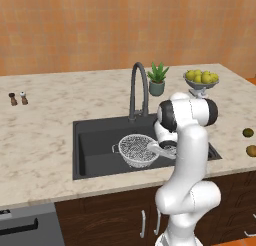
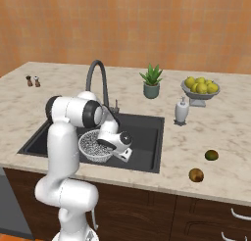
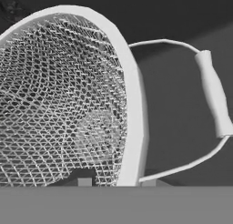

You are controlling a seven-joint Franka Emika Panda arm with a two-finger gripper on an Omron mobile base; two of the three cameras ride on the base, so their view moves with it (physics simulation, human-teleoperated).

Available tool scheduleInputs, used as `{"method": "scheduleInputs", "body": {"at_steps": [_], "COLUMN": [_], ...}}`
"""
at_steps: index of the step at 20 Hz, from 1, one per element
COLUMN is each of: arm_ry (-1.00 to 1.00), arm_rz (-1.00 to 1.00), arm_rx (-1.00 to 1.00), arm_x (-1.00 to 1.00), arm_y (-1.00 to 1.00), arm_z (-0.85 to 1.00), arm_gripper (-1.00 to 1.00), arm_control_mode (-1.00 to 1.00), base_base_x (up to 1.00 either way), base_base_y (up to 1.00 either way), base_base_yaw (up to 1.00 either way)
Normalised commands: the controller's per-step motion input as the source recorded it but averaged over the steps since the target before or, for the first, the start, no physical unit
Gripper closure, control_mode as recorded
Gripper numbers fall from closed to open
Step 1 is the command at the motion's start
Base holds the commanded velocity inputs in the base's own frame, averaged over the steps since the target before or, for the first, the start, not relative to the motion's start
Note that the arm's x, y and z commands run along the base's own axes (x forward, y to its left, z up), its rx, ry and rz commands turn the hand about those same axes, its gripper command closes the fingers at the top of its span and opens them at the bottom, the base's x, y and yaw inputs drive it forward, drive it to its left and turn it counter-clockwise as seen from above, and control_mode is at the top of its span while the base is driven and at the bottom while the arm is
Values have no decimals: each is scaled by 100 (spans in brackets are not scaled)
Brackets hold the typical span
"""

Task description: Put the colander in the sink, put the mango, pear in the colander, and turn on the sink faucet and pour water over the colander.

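Hand view puts the colander (image 3: 68, 100) across the left and centre of the frame, its rim running down between the two finger tips at the bottom edge, so the gripper (image 3: 117, 182) is clamped on that rim; a wire handle (image 3: 211, 93) loops off to the right. Left base view shows the colander (image 1: 136, 149) at centre frame inside the dark sink (image 1: 95, 145), below the sink faucet (image 1: 139, 90)
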Motion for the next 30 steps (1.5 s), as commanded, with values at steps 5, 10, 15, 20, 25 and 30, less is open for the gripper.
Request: {"method": "scheduleInputs", "body": {"at_steps": [5, 10, 15, 20, 25, 30], "arm_ry": [0, -4, -1, 3, 7, 0], "arm_rz": [0, 0, -2, -4, -5, -1], "arm_rx": [0, 0, 0, 0, 0, -5], "arm_x": [1, -25, -52, -45, -33, -54], "arm_y": [0, -1, -22, -25, -35, -47], "arm_z": [9, 57, 74, 99, 100, 98], "arm_gripper": [-100, -100, -100, -100, -100, -100], "arm_control_mode": [-100, -100, -100, -100, -100, -100], "base_base_x": [0, 0, 0, 0, 0, 0], "base_base_y": [0, 0, 0, 0, 0, 0], "base_base_yaw": [0, 0, 0, 0, 0, 0]}}
